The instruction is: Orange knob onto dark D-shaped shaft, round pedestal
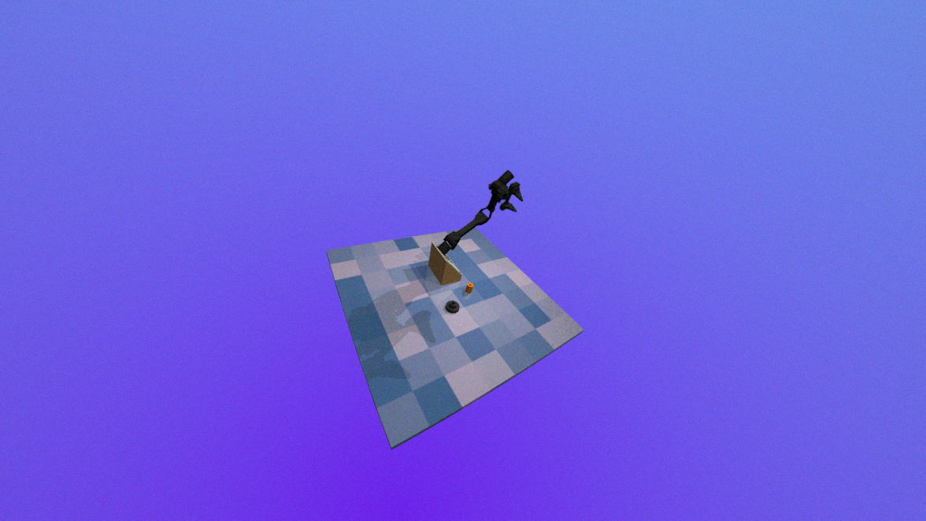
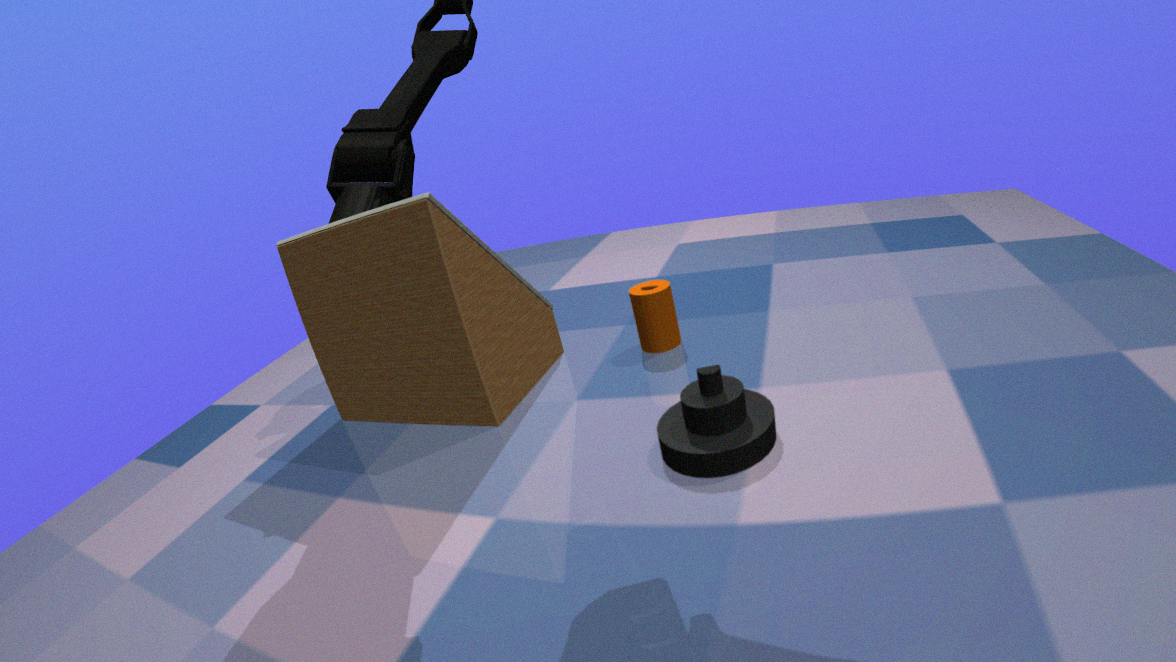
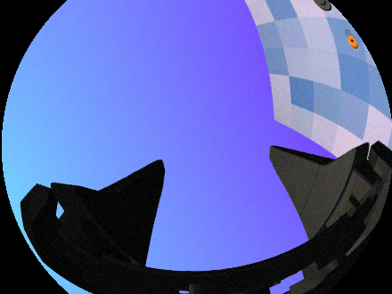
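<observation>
In the exterior view, left to right, a wooden wedge block comes first, then the orange knob upright on the counter, then the dark pedestal. The jaws stand wide and empty, well away from the knob. Fetching it seems the step in hand, so the next move calls for swinging over and lowering around it.

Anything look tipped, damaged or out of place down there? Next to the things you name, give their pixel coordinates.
Nothing stands out. The orange knob (image 1: 469, 287) (image 2: 656, 319) (image 3: 353, 42) stands upright beside the round pedestal (image 1: 452, 307) (image 2: 714, 452) (image 3: 323, 4), whose shaft (image 2: 709, 381) looks intact. The open pincer (image 1: 516, 200) (image 3: 219, 159) is raised away from both. I can't judge fine damage.
</observation>
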Robot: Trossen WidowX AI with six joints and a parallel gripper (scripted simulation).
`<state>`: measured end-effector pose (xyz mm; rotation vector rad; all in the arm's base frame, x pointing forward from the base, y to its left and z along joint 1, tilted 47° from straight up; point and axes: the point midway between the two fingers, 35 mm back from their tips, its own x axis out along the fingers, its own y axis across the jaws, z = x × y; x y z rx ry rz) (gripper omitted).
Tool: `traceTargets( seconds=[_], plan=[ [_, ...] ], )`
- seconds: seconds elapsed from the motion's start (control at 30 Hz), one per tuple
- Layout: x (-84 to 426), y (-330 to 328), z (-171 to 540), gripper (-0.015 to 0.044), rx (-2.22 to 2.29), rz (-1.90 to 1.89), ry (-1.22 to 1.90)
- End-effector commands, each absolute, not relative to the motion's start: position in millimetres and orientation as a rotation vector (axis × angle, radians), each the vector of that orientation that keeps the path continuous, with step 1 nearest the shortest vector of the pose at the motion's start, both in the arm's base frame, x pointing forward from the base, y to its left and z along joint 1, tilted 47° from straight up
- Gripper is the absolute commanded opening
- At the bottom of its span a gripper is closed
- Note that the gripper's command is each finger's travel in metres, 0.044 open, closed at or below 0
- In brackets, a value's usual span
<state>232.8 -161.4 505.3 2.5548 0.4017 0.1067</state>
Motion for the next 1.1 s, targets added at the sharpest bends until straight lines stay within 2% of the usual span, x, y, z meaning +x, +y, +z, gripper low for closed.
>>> traceTargets(
  seconds=[0.0, 0.03, 0.27, 0.57, 0.83, 1.07],
  plan=[
    [233, -161, 505, 0.0426, 2.555, 0.107, 0.402],
    [234, -162, 504, 0.0440, 2.554, 0.106, 0.401],
    [274, -162, 452, 0.0440, 2.454, 0.053, 0.433],
    [335, -122, 340, 0.0440, 2.049, 0.033, 0.672],
    [351, -73, 261, 0.0440, 1.732, 0.070, 0.876],
    [343, -21, 191, 0.0440, 1.411, 0.165, 1.077]
  ],
)
